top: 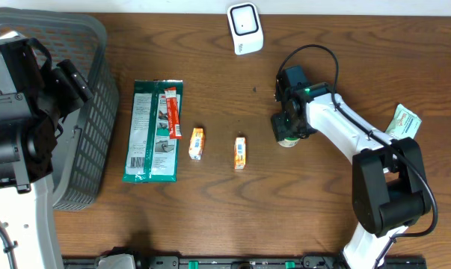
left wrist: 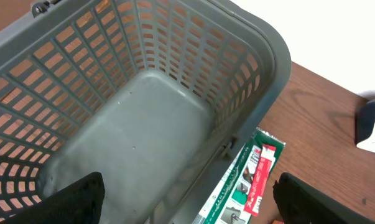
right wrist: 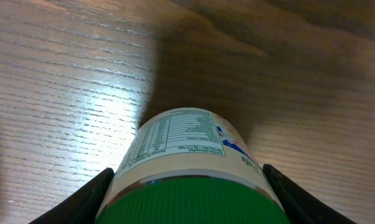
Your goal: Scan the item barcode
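Jar (right wrist: 181,137) stands inside right pincer (right wrist: 188,177), grip unclear; left pincer (left wrist: 187,205) hangs spread over basket (left wrist: 265,68).

Jar (right wrist: 181,140) label print too small, illegible.

Right arm (top: 337,127): a long white tube with chunky black joints, far from the basket (top: 98,112).
Right arm cable (top: 318,48): thin and black, bent in a big loop; more black cable runs along the white tube.
Right arm light (top: 309,91): one tiny green dot on a black part.
Right arm bottom block (top: 390,198): big, black and rounded, with a white piece below it.
Right claw (right wrist: 187,208): two dark fingers (right wrist: 81,202) with slanted edges.
Left arm (top: 16,119): fat black blocks by the basket, with a white piece lower down.
Left claw (left wrist: 187,199): two plain black fingers (left wrist: 75,199) with rounded tops.
Screws: a few small ones show on the left arm.
Markings: too small to tell.
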You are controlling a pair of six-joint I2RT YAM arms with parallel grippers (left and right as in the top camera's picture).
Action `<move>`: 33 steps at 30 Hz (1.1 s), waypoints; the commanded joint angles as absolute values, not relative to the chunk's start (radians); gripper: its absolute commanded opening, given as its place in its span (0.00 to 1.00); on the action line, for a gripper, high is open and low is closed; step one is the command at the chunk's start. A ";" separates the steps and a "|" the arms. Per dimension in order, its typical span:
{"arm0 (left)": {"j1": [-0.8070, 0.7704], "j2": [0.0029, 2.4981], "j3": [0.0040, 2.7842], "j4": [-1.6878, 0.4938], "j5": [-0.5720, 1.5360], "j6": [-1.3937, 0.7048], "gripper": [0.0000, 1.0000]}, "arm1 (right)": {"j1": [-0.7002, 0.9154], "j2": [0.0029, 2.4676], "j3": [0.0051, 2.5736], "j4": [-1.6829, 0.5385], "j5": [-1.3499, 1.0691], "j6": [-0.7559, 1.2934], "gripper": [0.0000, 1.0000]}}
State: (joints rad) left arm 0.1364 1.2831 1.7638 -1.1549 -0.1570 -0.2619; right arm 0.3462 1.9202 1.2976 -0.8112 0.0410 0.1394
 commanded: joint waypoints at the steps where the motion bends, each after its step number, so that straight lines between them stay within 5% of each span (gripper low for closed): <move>1: 0.141 1.287 1.769 -1.156 -0.166 -0.263 0.88 | 0.348 1.933 1.288 -0.817 0.051 0.133 0.50; 6: 0.141 1.287 1.769 -1.156 -0.166 -0.263 0.88 | 0.348 1.932 1.289 -0.827 0.051 0.133 0.21; 12: 0.141 1.287 1.769 -1.156 -0.166 -0.263 0.88 | 0.348 1.928 1.309 -0.843 0.051 0.133 0.05; 21: 0.141 1.287 1.769 -1.156 -0.166 -0.263 0.88 | 0.349 1.914 1.456 -0.953 0.042 0.133 0.01; 27: 0.141 1.287 1.769 -1.156 -0.166 -0.263 0.88 | 0.350 1.858 1.882 -1.179 -0.095 0.136 0.01; 33: 0.141 1.287 1.769 -1.156 -0.166 -0.263 0.88 | 0.352 1.843 2.138 -1.010 -0.099 0.209 0.01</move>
State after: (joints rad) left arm 0.1368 1.2831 1.7638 -1.1549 -0.1570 -0.2619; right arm 0.3466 1.8812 2.0567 -1.1145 -0.0734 0.1677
